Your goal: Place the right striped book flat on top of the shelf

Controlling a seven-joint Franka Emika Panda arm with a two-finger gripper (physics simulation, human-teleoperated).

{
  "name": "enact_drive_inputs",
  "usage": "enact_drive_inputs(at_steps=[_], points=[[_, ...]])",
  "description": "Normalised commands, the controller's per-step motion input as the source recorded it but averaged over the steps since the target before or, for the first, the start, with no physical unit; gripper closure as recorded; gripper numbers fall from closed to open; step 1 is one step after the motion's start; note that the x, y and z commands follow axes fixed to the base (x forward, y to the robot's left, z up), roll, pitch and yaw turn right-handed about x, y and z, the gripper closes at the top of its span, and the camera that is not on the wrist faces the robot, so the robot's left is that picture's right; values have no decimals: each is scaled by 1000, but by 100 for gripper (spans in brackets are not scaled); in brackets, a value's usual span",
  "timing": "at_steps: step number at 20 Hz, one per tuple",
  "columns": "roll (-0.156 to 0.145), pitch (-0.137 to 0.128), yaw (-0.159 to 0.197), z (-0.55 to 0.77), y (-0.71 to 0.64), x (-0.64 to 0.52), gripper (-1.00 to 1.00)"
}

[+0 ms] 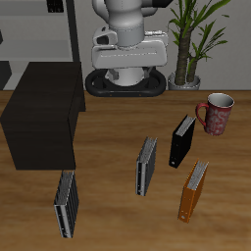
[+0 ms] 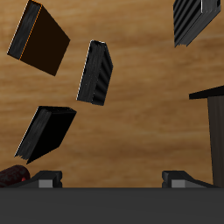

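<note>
Nearest the table's point(image 1: 108, 211) front edge: the right striped book point(image 1: 66, 201), standing on its edge on the wood, page edges up, just in front of the shelf's point(image 1: 44, 123) front face and apart from it; nothing touches it. Wrist cam shows same book point(image 2: 194, 19) at frame edge, partly cut off, w/ the shelf's corner point(image 2: 213, 131) near it. About as near the front, well apart across the table, an orange book point(image 1: 193, 190) stands upright. Btwn them & a bit farther back, the other striped book point(image 1: 146, 164), also upright on edge; it sits near mid-frame in wrist cam point(image 2: 96, 72). Farther back, a plain black book point(image 1: 182, 142), then a pink patterned mug point(image 1: 217, 113) just beside it. Shelf top is flat, bare, matte black. At the back, robot base point(image 1: 125, 83) w/ the arm folded high above it; gripper point(image 2: 115, 179) is off the table, fingers point(image 2: 49, 178) spread wide, holding nothing, not over the task book. Behind: potted plant point(image 1: 196, 39) & grey shelving unit point(image 1: 44, 29).
</note>
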Motion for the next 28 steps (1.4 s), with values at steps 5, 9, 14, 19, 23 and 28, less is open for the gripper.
enact_drive_inputs(at_steps=[5, 9, 14, 19, 23, 28], points=[[-22, 15, -4, 5, -70, 116, -100], [-67, 14, -5, -52, -176, 286, -100], [-85, 12, 0, 53, -319, 439, -100], [-69, -1, 68, 13, -285, 487, -100], [-8, 3, 10, -4, -187, 428, -100], [-46, -11, -10, 69, -308, 520, -100]])
